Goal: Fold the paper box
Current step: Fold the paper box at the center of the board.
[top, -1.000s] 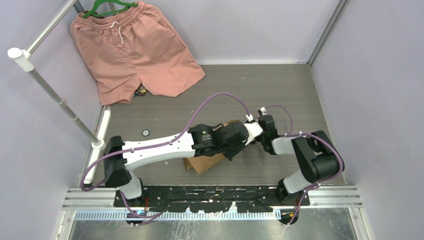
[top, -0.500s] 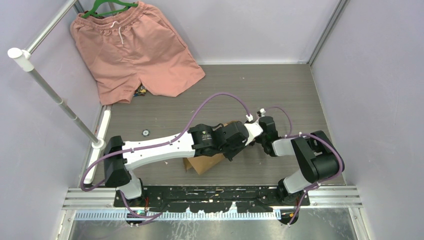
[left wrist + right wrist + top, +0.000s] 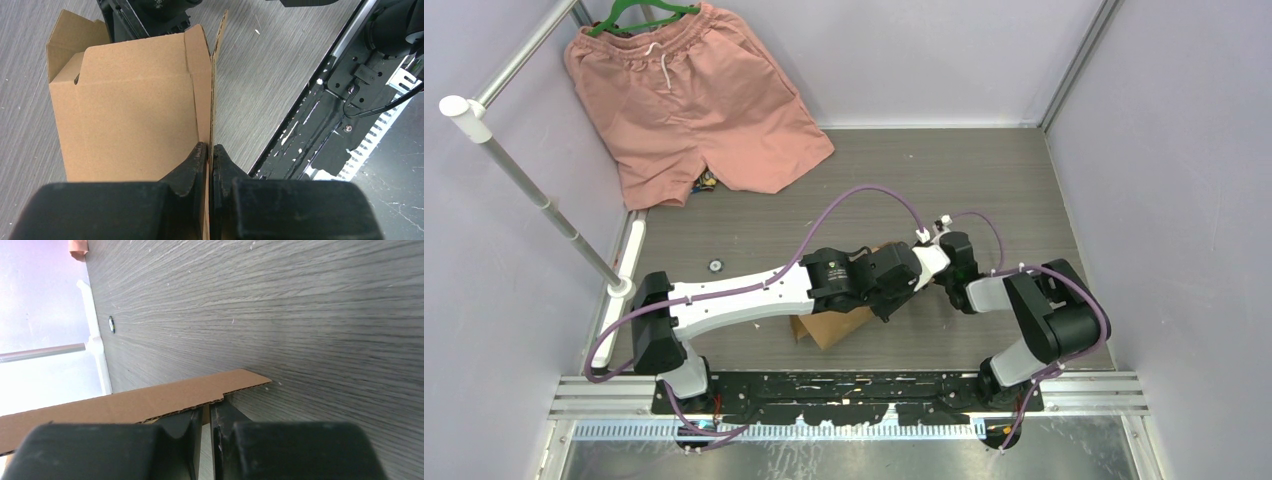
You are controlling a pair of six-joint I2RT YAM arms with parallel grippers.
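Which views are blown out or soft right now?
Right wrist: upper-left corner washed out to white around the rail, right gripper dark and soft up close. Left wrist: even light, paper box crisp, left gripper dark and slightly soft. Top external: even, sharp, no glare.

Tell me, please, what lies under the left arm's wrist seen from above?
The paper box: only its near corner shows against the table; the left arm covers the rest.

Pink shorts (image 3: 689,100) (green hanger (image 3: 639,12)), far-left corner
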